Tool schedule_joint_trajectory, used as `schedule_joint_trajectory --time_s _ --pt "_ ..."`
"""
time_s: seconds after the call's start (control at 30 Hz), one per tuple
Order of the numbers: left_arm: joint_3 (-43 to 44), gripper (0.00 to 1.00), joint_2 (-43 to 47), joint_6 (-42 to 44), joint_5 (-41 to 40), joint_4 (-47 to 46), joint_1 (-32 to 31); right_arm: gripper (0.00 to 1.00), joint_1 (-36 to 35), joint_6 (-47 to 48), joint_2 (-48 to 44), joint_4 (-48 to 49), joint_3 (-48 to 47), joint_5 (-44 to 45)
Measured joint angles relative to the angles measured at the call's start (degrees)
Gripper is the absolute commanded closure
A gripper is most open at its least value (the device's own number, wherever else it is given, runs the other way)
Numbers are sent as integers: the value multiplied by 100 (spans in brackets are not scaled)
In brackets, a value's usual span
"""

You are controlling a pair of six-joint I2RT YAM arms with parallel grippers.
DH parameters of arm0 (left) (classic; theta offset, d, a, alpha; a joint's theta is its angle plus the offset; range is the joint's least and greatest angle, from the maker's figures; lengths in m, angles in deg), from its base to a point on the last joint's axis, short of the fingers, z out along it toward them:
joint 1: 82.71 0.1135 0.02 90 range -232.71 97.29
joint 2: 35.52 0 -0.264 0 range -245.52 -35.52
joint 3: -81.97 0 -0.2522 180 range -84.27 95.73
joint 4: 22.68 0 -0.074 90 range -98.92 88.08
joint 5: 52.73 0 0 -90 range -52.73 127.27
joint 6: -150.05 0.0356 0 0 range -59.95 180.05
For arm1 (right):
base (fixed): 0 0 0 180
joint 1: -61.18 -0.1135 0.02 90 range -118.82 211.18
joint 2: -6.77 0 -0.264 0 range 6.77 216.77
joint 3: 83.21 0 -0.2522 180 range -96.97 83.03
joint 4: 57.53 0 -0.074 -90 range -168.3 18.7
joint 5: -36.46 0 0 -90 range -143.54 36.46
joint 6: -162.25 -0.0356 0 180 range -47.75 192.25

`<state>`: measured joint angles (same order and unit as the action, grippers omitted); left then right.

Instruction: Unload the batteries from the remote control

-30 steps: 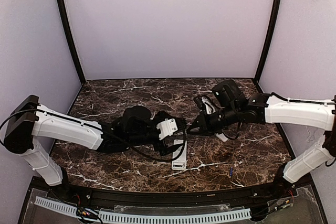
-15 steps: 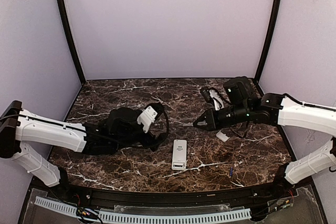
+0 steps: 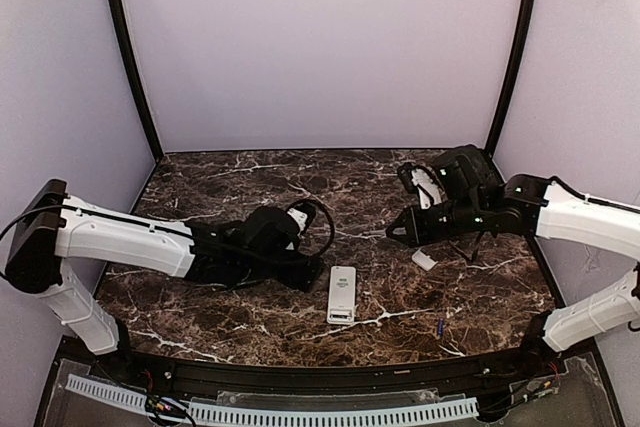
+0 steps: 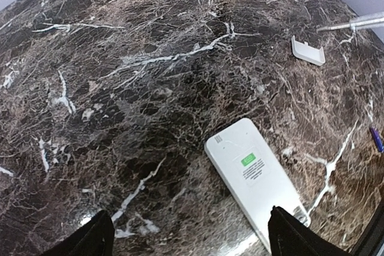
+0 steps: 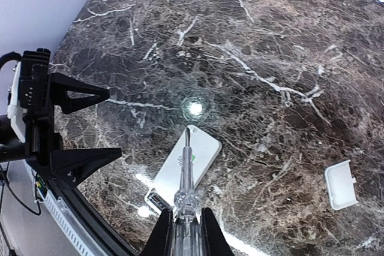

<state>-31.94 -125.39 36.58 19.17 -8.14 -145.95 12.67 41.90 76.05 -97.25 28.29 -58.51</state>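
Dark marble table (image 3: 250, 177) holds the remote control (image 3: 342, 294) near its front edge, 1 battery (image 3: 439, 327) well right. Left gripper (image 4: 191, 227) gapes beside the remote; right gripper (image 5: 186, 219) clamps a clear tool (image 5: 183, 199).

The remote control (image 4: 253, 173) loses its near corner behind one fingertip (image 4: 293, 237) of the left gripper (image 4: 192, 233). The battery (image 4: 376, 139) is clipped by the frame's right edge (overhead, a mere speck). The base of the screwdriver (image 5: 187, 169) sits buried between the jaws of the right gripper (image 5: 187, 233).
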Motion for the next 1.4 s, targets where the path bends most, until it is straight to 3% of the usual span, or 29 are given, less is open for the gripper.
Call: schedule_joint_trajectory --time_s 0.3,0.7,0.93,1.17,1.4 --pt "1775 20 -1429 -997 575 1016 0 100 13 -199 -42 -538 -22 579" --pt "2500 18 -2396 -1602 1274 1659 -140 100 15 -339 -518 -728 278 876" --pt "3053 22 -2791 -1591 1329 2081 -153 100 17 -341 -518 -754 334 938" --pt "3469 35 -3139 -1366 1357 2465 -155 100 17 -341 -522 -758 367 988" --pt "3571 42 -3204 -468 1510 2601 -164 100 20 -339 -525 -780 376 1043"
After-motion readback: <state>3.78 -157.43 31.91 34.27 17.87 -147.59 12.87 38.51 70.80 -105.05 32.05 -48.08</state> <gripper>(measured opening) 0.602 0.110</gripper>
